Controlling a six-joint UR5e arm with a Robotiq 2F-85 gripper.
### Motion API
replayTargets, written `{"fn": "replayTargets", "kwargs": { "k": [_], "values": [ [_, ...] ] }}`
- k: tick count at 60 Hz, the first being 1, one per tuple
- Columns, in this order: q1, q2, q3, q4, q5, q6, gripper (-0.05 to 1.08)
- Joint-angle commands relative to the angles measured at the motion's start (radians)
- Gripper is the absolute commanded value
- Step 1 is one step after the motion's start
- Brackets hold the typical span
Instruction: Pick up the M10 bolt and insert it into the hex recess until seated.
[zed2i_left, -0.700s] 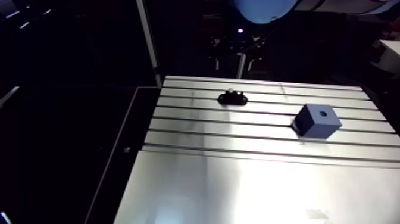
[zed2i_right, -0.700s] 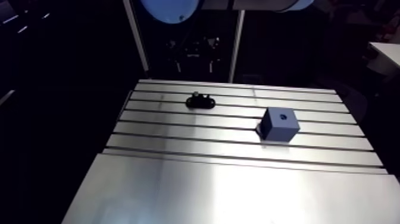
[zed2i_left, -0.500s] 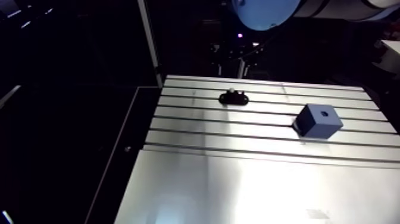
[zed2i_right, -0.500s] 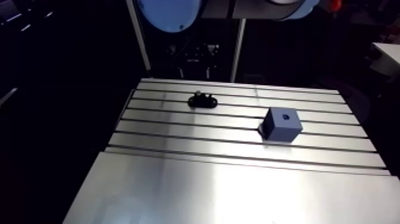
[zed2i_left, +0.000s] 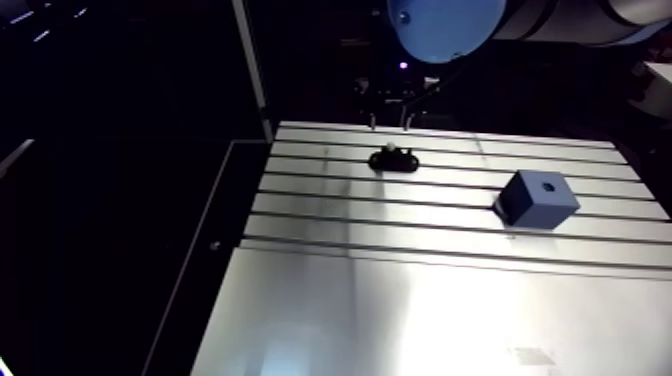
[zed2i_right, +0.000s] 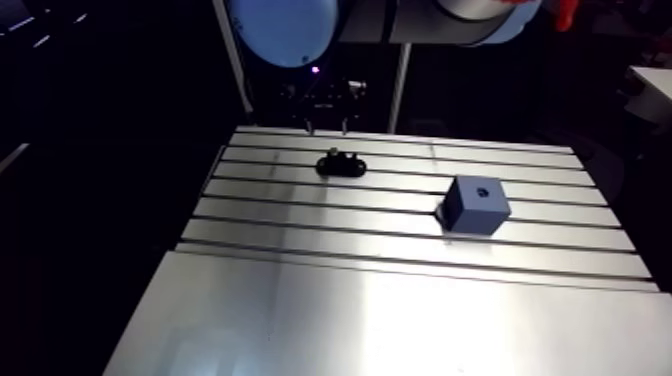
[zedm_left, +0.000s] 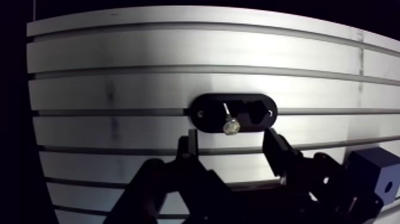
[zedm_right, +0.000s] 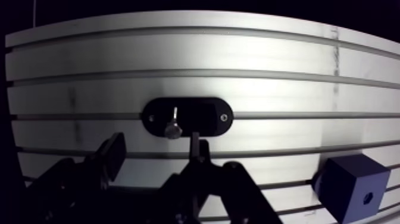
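Gripper (zedm_left: 232, 145) partly open, holding nothing, fingertips well above the black holder (zedm_left: 205, 117) — bolt (zedm_left: 230, 124) sitting in it, blue block (zedm_left: 370, 179) well apart from it.

slotted table (zed2i_left: 400, 300) with black holder (zed2i_left: 392, 161), blue block (zed2i_left: 537, 198)
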Motion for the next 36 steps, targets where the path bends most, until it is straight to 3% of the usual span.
{"fn": "replayTargets", "kwargs": {
  "k": [1, 36],
  "values": [
    [-0.006, 0.006, 0.013, -0.002, -0.001, -0.036, 0.37],
    [-0.011, 0.006, 0.036, -0.060, 0.010, -0.074, 0.38]
  ]
}}
